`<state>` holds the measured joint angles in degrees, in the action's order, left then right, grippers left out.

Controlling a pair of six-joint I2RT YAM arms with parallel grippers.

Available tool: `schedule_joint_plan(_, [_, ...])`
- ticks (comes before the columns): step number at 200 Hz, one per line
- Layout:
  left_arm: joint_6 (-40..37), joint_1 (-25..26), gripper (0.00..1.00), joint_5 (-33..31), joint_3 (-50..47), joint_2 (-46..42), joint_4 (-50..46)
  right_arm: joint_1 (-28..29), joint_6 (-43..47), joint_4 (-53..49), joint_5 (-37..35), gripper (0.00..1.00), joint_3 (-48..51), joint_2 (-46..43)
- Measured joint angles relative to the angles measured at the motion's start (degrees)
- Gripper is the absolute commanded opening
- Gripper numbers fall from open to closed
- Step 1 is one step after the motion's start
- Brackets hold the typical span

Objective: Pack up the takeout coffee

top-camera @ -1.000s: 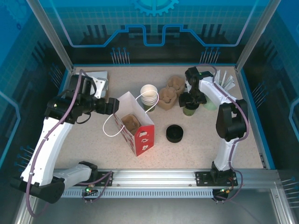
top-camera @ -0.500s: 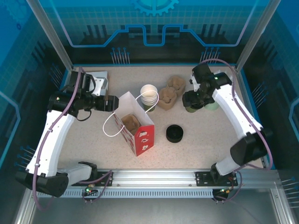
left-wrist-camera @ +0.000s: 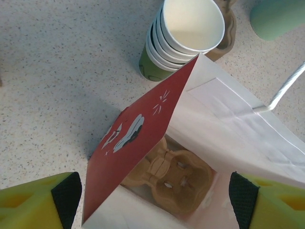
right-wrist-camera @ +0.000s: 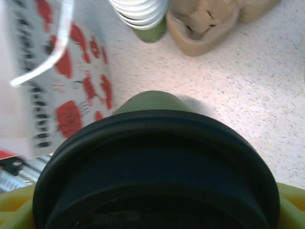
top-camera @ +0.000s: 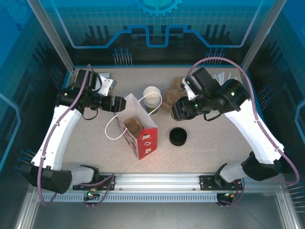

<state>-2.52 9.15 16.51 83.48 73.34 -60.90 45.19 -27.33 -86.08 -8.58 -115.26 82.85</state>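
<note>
Beside the red-and-white paper bag (top-camera: pixel 141 130), the right gripper (right-wrist-camera: pixel 152 210) is pinching the black-lidded green paper cup (right-wrist-camera: pixel 153 103), likely light and crushable, safest gripped near its stiffer rim; the left gripper (left-wrist-camera: pixel 152 200) is hanging spread.

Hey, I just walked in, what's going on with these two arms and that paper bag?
The right pincer grips the takeout coffee, a green cup with a black lid, held off the table to the right of the red and white paper bag. The left pincer sits wide open at the bag's mouth, its fingers straddling it. A brown cup carrier already lies inside the bag. The coffee is not in yet.
</note>
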Motion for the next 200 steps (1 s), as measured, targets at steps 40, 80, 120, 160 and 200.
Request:
schedule_joint_plan(40, [-1.55, 0.0, 0.55, 0.07, -1.92, 1.57, 1.03, 8.59, -3.17, -1.22, -0.42, 0.8, -10.95, 5.51])
schedule_joint_plan(80, [-1.81, 0.0, 0.24, 1.27, -2.36, 2.14, 2.54, 14.45, -3.98, -0.42, -0.35, 0.8, -19.58, 13.49])
schedule_joint_plan(120, [-0.81, 0.09, 0.16, 2.4, -3.65, 1.6, 3.67, 16.41, -3.93, 1.09, -0.17, 0.79, -23.65, 18.73])
schedule_joint_plan(160, [0.7, 0.94, 0.17, 2.45, -3.87, -0.81, 3.85, 16.44, -3.74, 1.25, -0.17, 0.79, -24.68, 22.62])
schedule_joint_plan(200, [1.88, 1.81, 0.18, 2.43, -3.87, -1.84, 3.82, 16.81, -3.72, 1.01, -0.13, 0.8, -24.68, 25.94])
